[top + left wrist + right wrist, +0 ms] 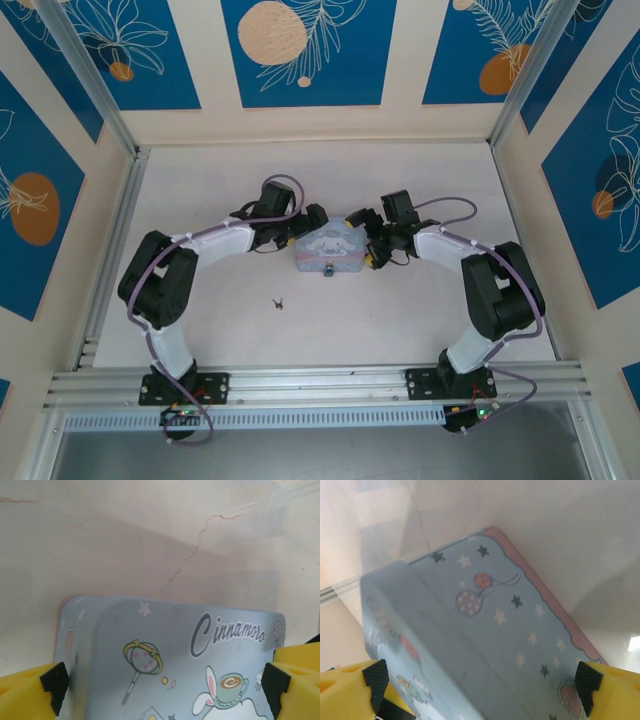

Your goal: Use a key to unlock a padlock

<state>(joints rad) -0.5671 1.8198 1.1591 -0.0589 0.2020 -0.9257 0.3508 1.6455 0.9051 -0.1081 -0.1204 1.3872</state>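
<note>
The padlock (327, 270) is sitting at the middle of the tin's (328, 248) near edge, a tiny brass-and-dark piece that is looking as if it is hanging from the tin's front; whether its shackle is closed is too small to tell. It is probably handling as a light, hard, smooth thing that will be swinging or twisting as soon as it is pushed, so I judge it is best pinched across its 2 flat faces, low on the body, leaving the keyway free. The key (279, 302) is lying flat on the table (200, 200), in front of the tin and off toward its left, well apart from it. It is a thin dark sliver, stiff but slippery, and lying that flat it is likely to be skidding away from a pad; taking it by the bow end, with the blade pointing out, seems the safest hold. The left gripper (305, 240) is sitting at the tin's left end and the right gripper (365, 243) at its right end. Both sets of jaws are standing spread wide, each with an end of the tin between its 2 fingers. In the left wrist view the black pads (52, 682) are lying right at the tin's walls, but whether they are pressing on it I cannot tell. Neither gripper is holding the padlock or the key.
</note>
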